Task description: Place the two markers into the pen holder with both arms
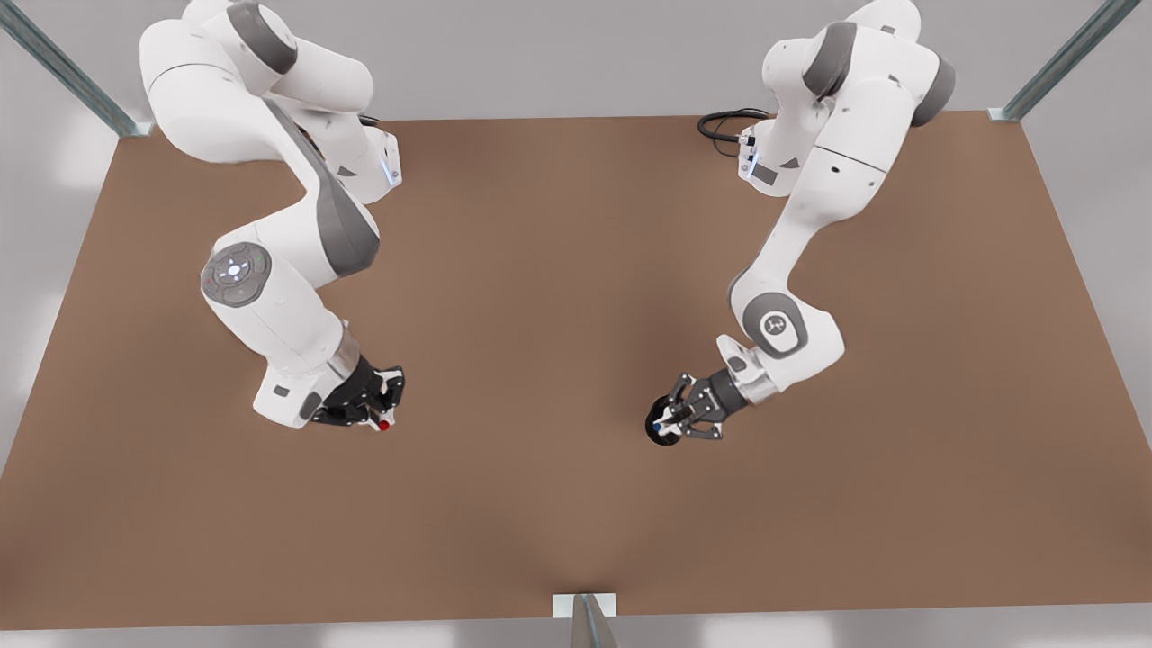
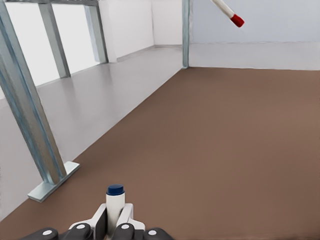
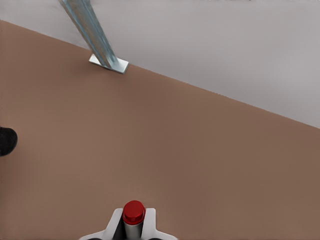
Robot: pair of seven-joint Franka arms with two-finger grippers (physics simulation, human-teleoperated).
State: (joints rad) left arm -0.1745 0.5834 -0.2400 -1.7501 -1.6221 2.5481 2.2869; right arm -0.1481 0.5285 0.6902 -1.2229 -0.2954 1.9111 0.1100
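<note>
My left gripper [image 1: 668, 416] is on the front view's right, shut on the blue-capped marker [image 1: 663, 416], whose cap sticks out past the fingers [image 2: 115, 200]. It hovers right over the black pen holder [image 1: 661, 434], which is mostly hidden beneath it. On the front view's left, my right gripper [image 1: 385, 416] is high over the table and shut on the red-capped marker [image 1: 384, 425]; the red cap [image 3: 133, 214] juts out between the fingers. The red marker's tip [image 2: 231, 15] also appears far off in the left wrist view.
The brown table [image 1: 540, 270] is bare between the two arms. Metal frame posts stand at its corners [image 1: 1062, 63] and at the middle of its front edge [image 1: 585, 621]. A black cable [image 1: 724, 121] lies by the arm base at the back.
</note>
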